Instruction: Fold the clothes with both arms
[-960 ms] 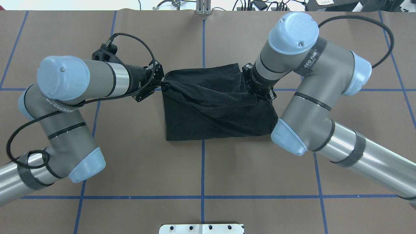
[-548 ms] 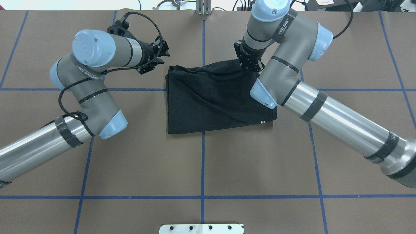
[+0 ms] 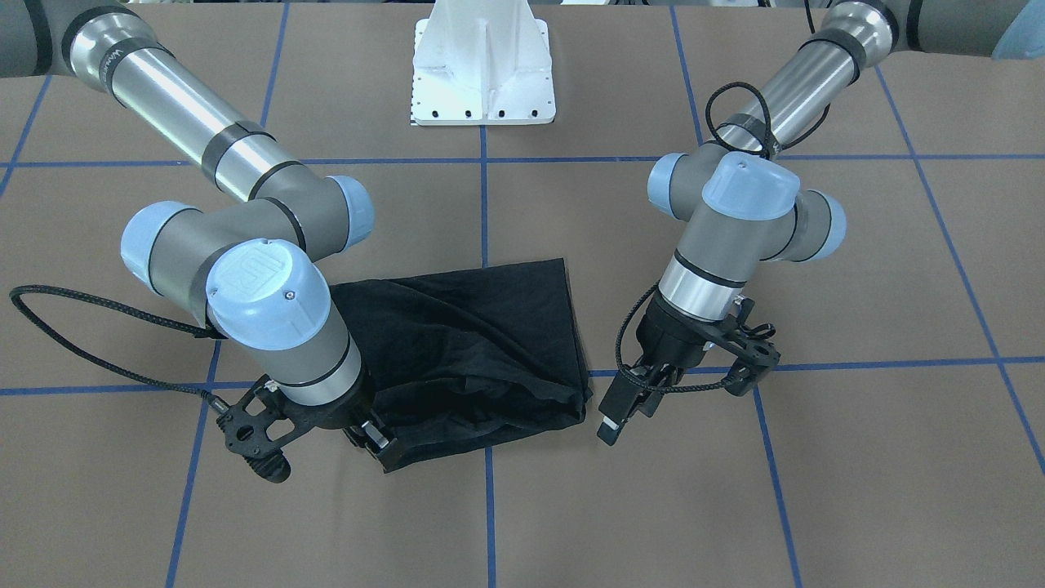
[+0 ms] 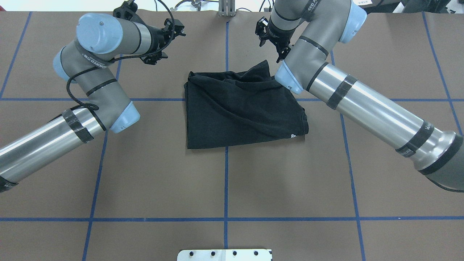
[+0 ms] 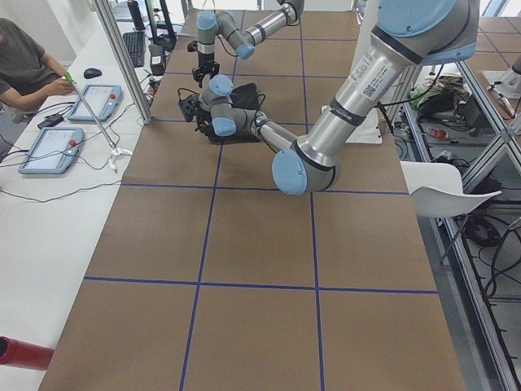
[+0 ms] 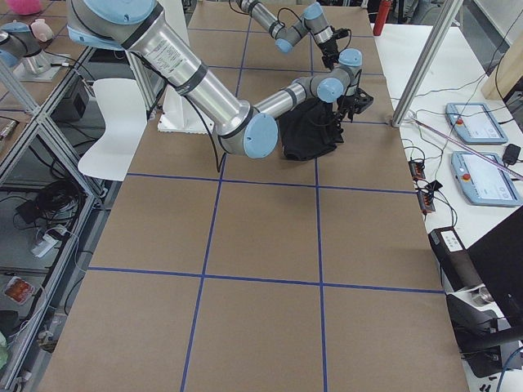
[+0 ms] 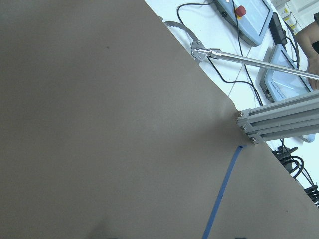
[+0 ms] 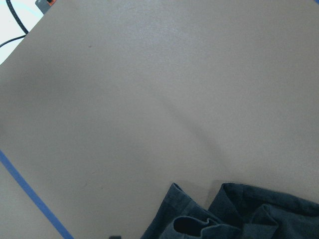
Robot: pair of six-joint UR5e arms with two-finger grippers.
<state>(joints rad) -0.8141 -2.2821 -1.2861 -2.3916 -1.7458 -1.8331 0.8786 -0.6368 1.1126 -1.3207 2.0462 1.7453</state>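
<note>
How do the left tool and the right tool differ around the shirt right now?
The left tool hangs well off the far left corner of the T-shirt; the right tool hangs close beyond its far right corner. The left tool's wrist view shows bare table and no cloth; the right tool's catches the shirt's edge. Both are clear of the cloth, holding nothing.

Brown table [image 4: 163, 174] marked with a grid of blue tape lines [image 4: 226, 188]. Beside it, 2 tablets [image 5: 53, 148] lie on a white bench [image 5: 41, 244], with a seated person [image 5: 20, 61] close by. White panels of the robot's stand are on the opposite side.
</note>
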